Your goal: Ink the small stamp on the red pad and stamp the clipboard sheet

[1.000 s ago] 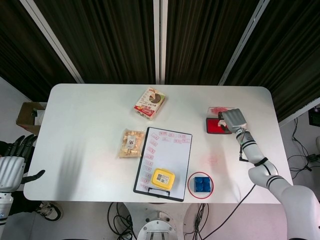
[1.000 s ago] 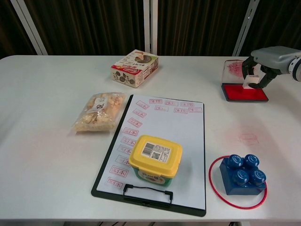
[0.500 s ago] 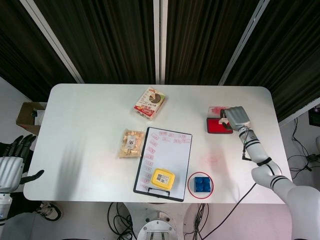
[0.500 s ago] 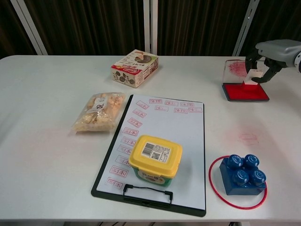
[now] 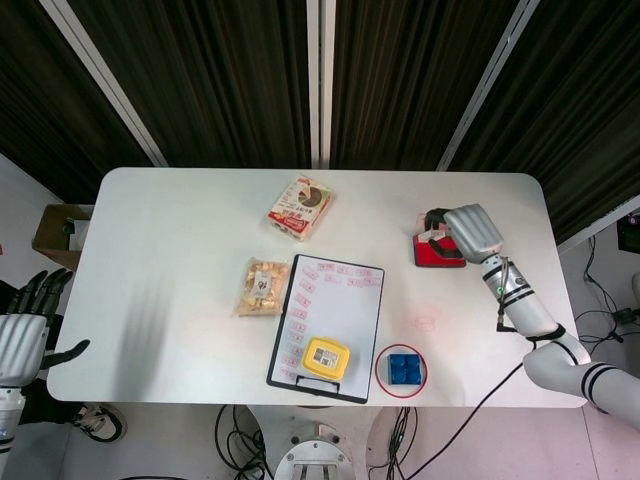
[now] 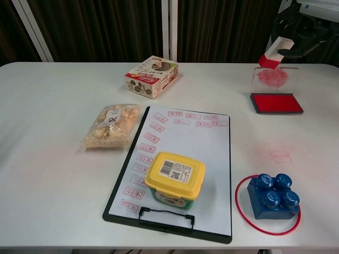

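My right hand [image 6: 306,24] holds the small white stamp [image 6: 273,53] in the air above the red ink pad [image 6: 276,102]; the stamp's underside shows red. The pad's clear lid [image 6: 273,79] stands open behind it, smeared with ink. In the head view the right hand [image 5: 472,230] hangs over the pad [image 5: 440,255] at the table's right. The clipboard sheet [image 6: 206,145] lies mid-table, with several red stamp marks along its top and left edges. My left hand [image 5: 22,335] hangs off the table's left side with its fingers apart and nothing in it.
A yellow-lidded tub [image 6: 175,180] stands on the lower part of the clipboard. A blue brick [image 6: 273,196] sits inside a red ring at the front right. A snack bag [image 6: 111,126] and a printed box [image 6: 152,76] lie left and behind. A faint red smudge [image 6: 279,154] marks the table.
My right hand has lifted the stamp off the red pad and raised it well above the pad. The left hand has stayed where it was.
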Robot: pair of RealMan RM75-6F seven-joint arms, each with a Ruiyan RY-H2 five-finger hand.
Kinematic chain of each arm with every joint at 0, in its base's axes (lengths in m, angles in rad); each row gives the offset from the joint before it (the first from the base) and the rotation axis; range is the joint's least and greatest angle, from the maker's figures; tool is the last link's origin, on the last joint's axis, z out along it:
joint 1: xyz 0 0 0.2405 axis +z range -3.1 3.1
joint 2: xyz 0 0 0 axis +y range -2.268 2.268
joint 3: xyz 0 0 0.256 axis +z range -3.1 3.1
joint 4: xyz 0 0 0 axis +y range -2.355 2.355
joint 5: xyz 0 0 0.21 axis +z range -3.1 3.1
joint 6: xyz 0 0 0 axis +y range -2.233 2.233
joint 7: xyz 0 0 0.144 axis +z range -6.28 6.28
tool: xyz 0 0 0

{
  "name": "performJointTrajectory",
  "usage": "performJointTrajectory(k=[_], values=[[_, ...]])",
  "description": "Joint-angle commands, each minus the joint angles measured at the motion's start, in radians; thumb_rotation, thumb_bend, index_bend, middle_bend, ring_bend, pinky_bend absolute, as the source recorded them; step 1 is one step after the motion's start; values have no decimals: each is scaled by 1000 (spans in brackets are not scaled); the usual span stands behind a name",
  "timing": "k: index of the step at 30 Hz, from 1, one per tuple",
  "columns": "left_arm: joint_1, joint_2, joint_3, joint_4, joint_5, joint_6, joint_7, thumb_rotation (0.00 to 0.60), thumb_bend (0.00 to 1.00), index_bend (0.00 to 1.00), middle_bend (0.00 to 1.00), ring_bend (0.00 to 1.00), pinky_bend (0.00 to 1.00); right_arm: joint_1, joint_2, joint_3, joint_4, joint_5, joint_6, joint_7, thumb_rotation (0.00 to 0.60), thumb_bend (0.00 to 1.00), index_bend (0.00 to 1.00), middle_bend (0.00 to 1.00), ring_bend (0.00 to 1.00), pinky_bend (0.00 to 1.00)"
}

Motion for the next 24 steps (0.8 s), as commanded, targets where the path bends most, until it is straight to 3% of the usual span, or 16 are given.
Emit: performJointTrajectory(k=[1,7,13,18,24], values=[[3,2,1,1,-1,3,-2,600,0,66,66,51,160,11,48,-5,-140,-28,9,-75,600,441,930,816,909,1000],[11,6,1,9,-5,12,-21,600,0,66,66,51,160,51,6,6,-246,28,-47,-247,600,440,929,815,909,1000],[20,6,3,22,-5,23,-38,600,0,66,66,51,160,100,-65,13,-265,59,-85,-364,600,441,930,815,909,1000],[24,2,5,33,-3,25,-49,600,0,66,66,51,160,149,-126,-4,-209,21,-121,-392,600,441,931,815,909,1000],[24,-2,6,43,0,24,-62,600,0,66,66,51,160,207,-197,-43,-64,-113,-112,-286,600,441,940,820,909,1000]])
